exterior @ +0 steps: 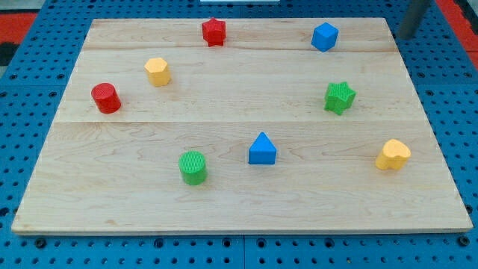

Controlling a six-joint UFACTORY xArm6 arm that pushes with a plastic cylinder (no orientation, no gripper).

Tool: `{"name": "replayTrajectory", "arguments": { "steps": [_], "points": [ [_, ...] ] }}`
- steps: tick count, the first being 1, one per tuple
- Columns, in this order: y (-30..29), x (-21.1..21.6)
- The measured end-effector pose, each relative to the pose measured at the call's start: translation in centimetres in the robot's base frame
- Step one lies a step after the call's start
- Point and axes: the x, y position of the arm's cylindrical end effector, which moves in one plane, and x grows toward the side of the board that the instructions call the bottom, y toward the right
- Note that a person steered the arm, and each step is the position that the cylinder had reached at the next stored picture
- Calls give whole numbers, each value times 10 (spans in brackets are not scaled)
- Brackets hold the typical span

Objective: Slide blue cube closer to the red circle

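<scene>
My tip [404,36], a bare dark rod holding nothing, sits just off the wooden board's [239,202] top-right corner. The blue plastic cube [325,36] lies near the top edge; the red plastic cylinder [106,98] sits by the left edge.

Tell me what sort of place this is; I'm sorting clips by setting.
Probably a robotics lab bench: a wooden board rests on a blue perforated base, small coloured blocks like the blue cube and red cylinder are scattered across it, and my tip sits at the view's top right.
</scene>
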Motion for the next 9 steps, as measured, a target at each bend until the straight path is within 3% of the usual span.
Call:
{"name": "replayTrajectory", "arguments": {
  "steps": [3,4,9],
  "points": [
    [-180,2],
    [-235,22],
    [-247,170]
  ]
}}
